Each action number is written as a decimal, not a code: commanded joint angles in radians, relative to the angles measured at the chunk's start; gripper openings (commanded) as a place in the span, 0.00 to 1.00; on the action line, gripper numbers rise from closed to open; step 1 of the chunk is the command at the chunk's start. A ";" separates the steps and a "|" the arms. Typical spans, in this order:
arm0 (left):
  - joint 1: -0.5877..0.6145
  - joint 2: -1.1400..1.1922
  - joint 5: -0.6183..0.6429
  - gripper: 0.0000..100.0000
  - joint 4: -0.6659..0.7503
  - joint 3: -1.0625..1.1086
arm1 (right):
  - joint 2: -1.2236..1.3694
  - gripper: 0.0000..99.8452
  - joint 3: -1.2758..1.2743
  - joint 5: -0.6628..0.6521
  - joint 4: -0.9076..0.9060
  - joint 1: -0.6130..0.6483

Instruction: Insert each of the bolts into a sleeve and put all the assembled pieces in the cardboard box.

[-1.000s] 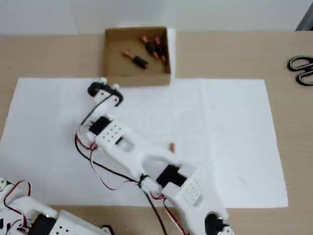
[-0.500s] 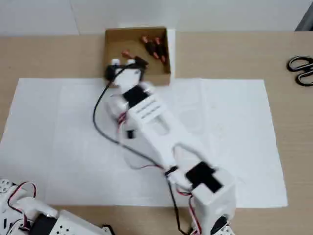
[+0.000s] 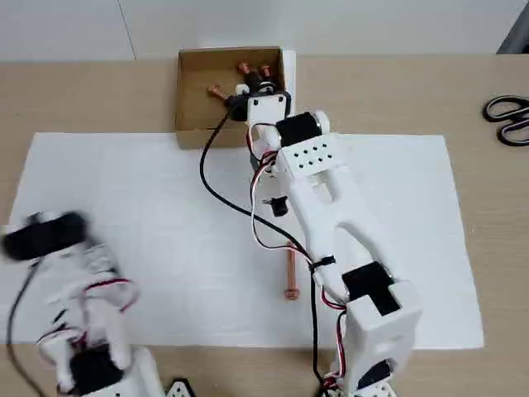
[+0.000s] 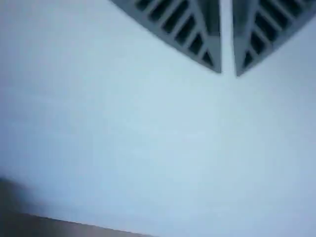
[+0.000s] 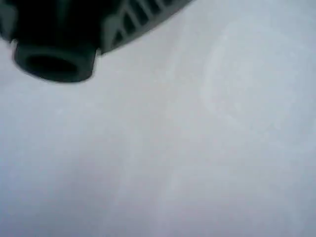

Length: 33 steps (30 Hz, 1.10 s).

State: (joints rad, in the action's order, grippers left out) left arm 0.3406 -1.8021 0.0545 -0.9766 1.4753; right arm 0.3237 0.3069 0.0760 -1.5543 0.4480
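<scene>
In the high view my right arm stretches from the near edge to the cardboard box (image 3: 207, 137), with its gripper (image 3: 242, 93) over the white paper just in front of the box. The right wrist view shows a black sleeve (image 5: 54, 61) held against a grey ribbed finger (image 5: 143, 19) above a white surface. Several orange-and-black assembled pieces (image 3: 252, 74) lie in the box. One orange bolt (image 3: 291, 273) lies loose on the white paper beside the right arm. My left gripper (image 3: 41, 236) hangs over the paper's left part. Its fingers (image 4: 228, 71) stand nearly together with nothing between them.
A large white paper sheet (image 3: 413, 248) covers the middle of the wooden table. Scissors (image 3: 508, 117) lie at the far right edge. A small black part (image 3: 278, 205) shows under the right arm by its cables; I cannot tell what it is.
The right arm swung from the paper's left part up to the box. The left arm rose from the near left corner over the paper. The loose bolt now shows in full.
</scene>
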 commanded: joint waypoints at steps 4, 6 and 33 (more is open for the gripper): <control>-0.183 -0.008 0.000 0.01 0.052 -0.035 | 0.153 0.00 0.023 -0.002 0.056 -0.007; -0.183 -0.008 0.000 0.01 0.095 -0.035 | 0.180 0.00 0.023 -0.002 0.094 -0.007; -0.183 -0.009 -0.002 0.01 0.137 -0.035 | 0.234 0.19 0.025 -0.002 0.202 -0.084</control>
State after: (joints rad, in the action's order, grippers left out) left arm 0.1642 -1.8036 0.0545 -0.8677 1.4753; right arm 0.5692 0.3084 0.0775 -1.3640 0.3974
